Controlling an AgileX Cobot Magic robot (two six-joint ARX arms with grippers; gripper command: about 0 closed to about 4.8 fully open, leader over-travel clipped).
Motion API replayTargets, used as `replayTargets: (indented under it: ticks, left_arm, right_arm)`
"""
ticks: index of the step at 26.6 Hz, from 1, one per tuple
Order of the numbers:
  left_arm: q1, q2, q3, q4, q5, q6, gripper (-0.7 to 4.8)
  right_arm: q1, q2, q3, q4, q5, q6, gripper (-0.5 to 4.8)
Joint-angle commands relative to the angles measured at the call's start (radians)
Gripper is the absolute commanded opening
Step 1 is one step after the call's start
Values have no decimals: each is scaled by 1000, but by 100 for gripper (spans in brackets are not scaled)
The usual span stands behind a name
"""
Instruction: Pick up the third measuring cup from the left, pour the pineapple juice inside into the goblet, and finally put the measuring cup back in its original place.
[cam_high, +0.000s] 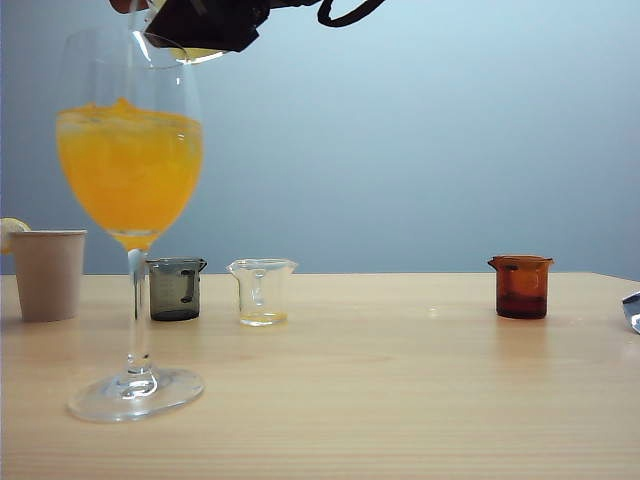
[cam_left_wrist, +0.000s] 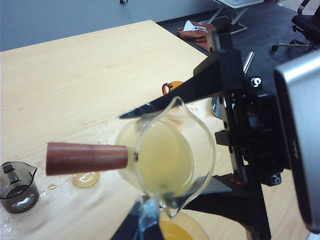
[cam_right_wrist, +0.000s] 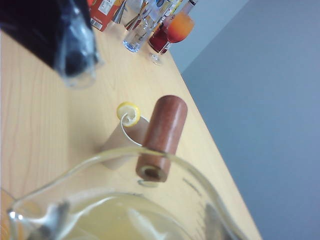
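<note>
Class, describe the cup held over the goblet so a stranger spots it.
Find the tall goblet of orange drink, left on the table. Above its rim the right gripper's fingers hold a clear measuring cup, the left gripper beside it. It alone has a brown stick handle.

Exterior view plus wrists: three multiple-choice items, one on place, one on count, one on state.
1. The held measuring cup is: A on the table; B above the goblet; C beside the amber cup.
2. Cups standing on the table: A two; B six; C four.
3. Right gripper jaws: A shut on the measuring cup; B open, empty; C on the goblet's stem.
1B: it tilts over the goblet's rim. 2C: paper cup, grey cup, clear cup, amber cup. 3A: it clamps the cup; left gripper hangs close, jaws unclear.
</note>
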Motion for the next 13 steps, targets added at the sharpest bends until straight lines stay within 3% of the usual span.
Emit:
replayTargets:
  ticks: [1, 13]
  left_arm:
    - [1, -2, 5, 6, 7, 1, -5]
    - [1, -3, 5, 6, 7, 1, -5]
  right_arm:
    - [2, -7, 11, 32, -1, -58, 8]
    - [2, -7, 11, 32, -1, -127, 8]
